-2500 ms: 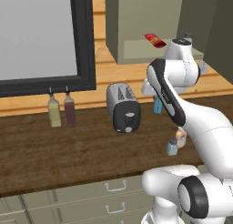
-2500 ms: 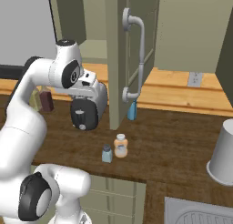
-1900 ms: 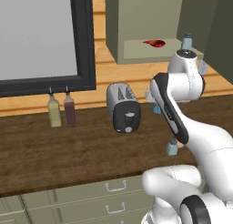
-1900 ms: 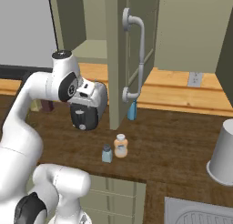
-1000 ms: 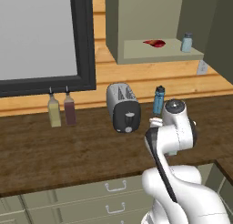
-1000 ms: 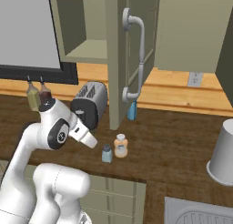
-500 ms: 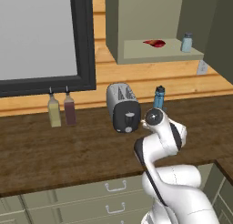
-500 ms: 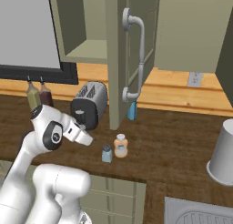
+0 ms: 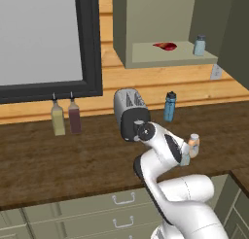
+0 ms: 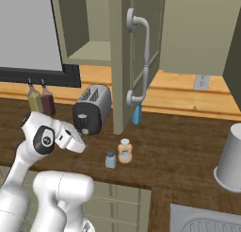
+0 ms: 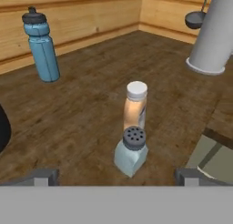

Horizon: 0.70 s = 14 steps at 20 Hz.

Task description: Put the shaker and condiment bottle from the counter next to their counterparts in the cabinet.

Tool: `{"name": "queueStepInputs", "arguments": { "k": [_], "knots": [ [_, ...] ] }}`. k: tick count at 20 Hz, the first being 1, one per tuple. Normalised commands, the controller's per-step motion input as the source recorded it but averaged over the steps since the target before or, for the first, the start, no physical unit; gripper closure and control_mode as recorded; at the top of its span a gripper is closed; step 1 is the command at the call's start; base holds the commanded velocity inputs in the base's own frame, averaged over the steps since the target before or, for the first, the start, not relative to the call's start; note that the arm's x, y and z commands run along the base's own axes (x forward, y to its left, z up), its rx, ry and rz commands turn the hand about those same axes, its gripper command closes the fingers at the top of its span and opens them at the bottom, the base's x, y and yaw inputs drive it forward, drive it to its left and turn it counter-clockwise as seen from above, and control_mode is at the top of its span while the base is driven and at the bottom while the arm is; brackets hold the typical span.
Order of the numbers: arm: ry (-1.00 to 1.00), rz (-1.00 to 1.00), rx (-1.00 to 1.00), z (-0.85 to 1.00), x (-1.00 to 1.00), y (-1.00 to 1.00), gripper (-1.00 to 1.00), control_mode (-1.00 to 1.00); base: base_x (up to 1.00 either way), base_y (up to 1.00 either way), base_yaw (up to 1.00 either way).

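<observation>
Nothing has been shelved yet, by the look of it. The shaker (image 11: 131,151) and the condiment bottle (image 11: 135,105) both stand on the dark worktop (image 11: 82,114), touching or very nearly so, in the middle of the hand view with the shaker nearer the camera. In the right base view they sit at lower centre, just in front of the cabinet's (image 10: 141,19) open door.

The tool (image 11: 116,175) is low over the worktop with its two fingers spread wide apart, one at the lower left and one at the lower right of the hand view, the shaker standing between them a little way ahead. It grips nothing.

Up in the cabinet, upper right of the left base view, the counterparts wait on the pale shelf: a matching shaker (image 9: 199,45) and a flat red item (image 9: 165,46) (well apart from each other, so there is room beside each).

So I'd judge both trips are left to make: the shaker looks first in line, then the bottle.
</observation>
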Motion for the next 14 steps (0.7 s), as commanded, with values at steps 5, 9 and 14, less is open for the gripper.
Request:
{"name": "queueStepInputs", "arguments": {
  "k": [5,9,14],
  "knots": [
    [-0.38,-0.13,-0.18,-1.0,0.17,-0.03,-1.0,-1.0,0.0,0.0,0.0],
    [-0.47,-0.06,-0.15,-1.0,0.11,-0.22,-1.0,-1.0,0.0,0.0,0.0],
    [-0.25,0.0,-0.02,-0.82,0.07,-0.4,-1.0,-1.0,0.0,0.0,0.0]
  ]
}}
